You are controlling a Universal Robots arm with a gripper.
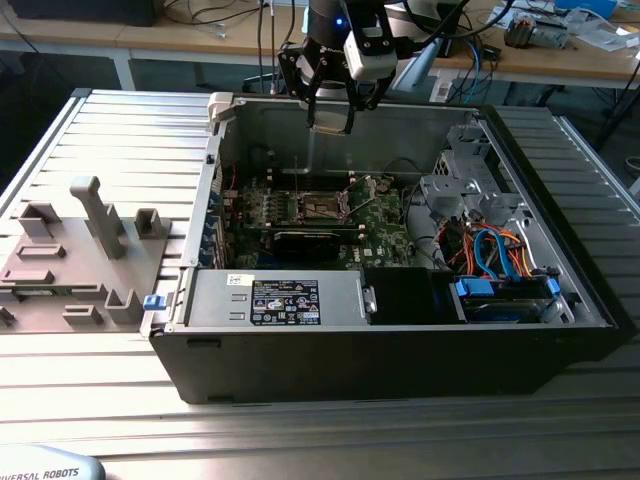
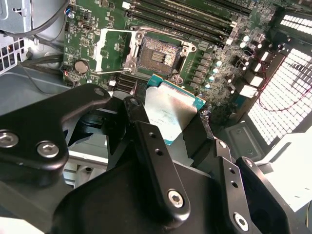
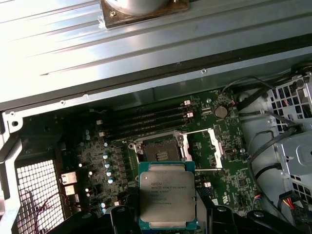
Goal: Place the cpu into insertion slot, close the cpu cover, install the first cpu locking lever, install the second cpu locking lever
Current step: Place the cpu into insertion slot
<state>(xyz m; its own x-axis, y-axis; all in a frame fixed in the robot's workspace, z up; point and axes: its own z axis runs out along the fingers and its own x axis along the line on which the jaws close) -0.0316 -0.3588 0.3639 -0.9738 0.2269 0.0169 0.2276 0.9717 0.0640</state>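
Note:
My gripper point(image 1: 330, 118) hangs above the open computer case, over the motherboard, shut on the cpu. In both wrist views the cpu point(image 3: 167, 195) point(image 2: 170, 109) is a square chip with a silver top and green edge, clamped between black fingers point(image 2: 146, 141). Below it on the green motherboard point(image 1: 375, 225) lies the insertion slot point(image 3: 161, 151) point(image 2: 156, 51) point(image 1: 322, 208), dark, bare and silver-rimmed. The cpu cover point(image 3: 207, 146) point(image 2: 113, 51) is swung open beside the slot. Thin wire levers point(image 3: 201, 130) stand raised along the cover.
The case holds a power supply point(image 1: 280, 300) at the front and a drive cage with blue cables point(image 1: 500, 290) at the exterior view's right. Long black memory slots point(image 3: 146, 119) run beside the socket. A grey fixture point(image 1: 90, 225) sits outside the case at the left.

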